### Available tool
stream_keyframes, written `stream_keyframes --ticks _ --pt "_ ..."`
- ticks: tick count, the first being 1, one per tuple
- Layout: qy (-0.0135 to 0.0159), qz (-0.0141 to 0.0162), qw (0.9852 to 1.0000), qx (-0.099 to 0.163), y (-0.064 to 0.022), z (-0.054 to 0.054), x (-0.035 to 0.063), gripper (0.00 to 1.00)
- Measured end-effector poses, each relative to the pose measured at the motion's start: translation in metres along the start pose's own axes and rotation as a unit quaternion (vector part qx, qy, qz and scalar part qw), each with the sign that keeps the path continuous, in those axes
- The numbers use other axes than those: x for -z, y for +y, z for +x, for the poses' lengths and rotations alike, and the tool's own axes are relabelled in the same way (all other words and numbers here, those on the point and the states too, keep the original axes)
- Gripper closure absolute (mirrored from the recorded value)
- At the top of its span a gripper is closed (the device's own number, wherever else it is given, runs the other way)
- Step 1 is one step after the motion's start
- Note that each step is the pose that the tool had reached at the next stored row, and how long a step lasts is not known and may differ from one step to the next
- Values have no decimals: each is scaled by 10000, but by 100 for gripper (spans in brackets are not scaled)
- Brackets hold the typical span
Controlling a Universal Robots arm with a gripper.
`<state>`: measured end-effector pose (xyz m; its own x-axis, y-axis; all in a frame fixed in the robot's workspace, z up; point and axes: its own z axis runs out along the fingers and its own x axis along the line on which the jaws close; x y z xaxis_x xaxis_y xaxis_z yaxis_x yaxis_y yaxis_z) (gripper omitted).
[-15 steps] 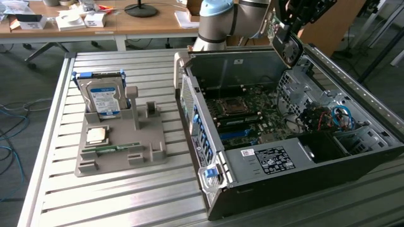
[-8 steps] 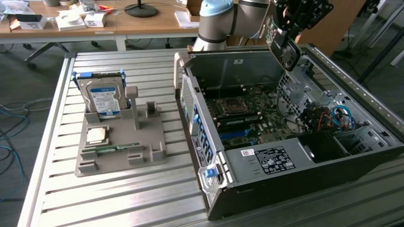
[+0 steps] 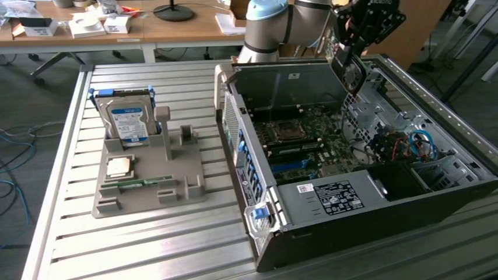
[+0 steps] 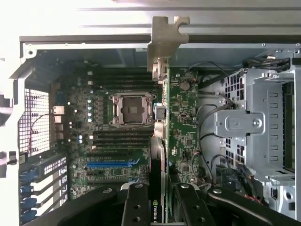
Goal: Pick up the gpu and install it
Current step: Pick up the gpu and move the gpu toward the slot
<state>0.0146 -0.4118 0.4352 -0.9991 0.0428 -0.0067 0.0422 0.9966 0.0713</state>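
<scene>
The black two-fingered hand (image 4: 161, 188) is closed partway on the gpu (image 4: 159, 165), a thin dark circuit card with a pale silver bracket. It holds the card edge-on above the green motherboard (image 4: 183, 122) in the open grey computer case (image 3: 342, 198). A steady, untilted card should seat best, though the target slot is hard to make out.

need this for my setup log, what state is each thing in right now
hand: shut on the gpu
gpu: hanging over the pc case, not seated
pc case: side open
cpu socket: empty
hard drive: upright in the gray holder
ram stick: lying flat in the gray holder
</scene>
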Motion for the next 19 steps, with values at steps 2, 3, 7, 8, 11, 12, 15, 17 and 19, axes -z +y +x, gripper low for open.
stream_keyframes --ticks 2,3,7,8,11,12,15,17,19 --pt "0 1 10000 0 -3 0 -35 74" --pt "0 1 10000 0 -4 0 -53 74" --pt "0 0 10000 0 -9 1 -127 74" --pt "0 0 10000 0 -10 1 -144 74" --pt "0 1 10000 0 -13 1 -188 74" --pt "0 1 10000 0 -13 1 -188 74" --pt "1 1 10000 1 -13 -13 -190 74" --pt "9 0 10000 4 -11 -64 -193 74" --pt "14 1 10000 7 -9 -107 -196 74"
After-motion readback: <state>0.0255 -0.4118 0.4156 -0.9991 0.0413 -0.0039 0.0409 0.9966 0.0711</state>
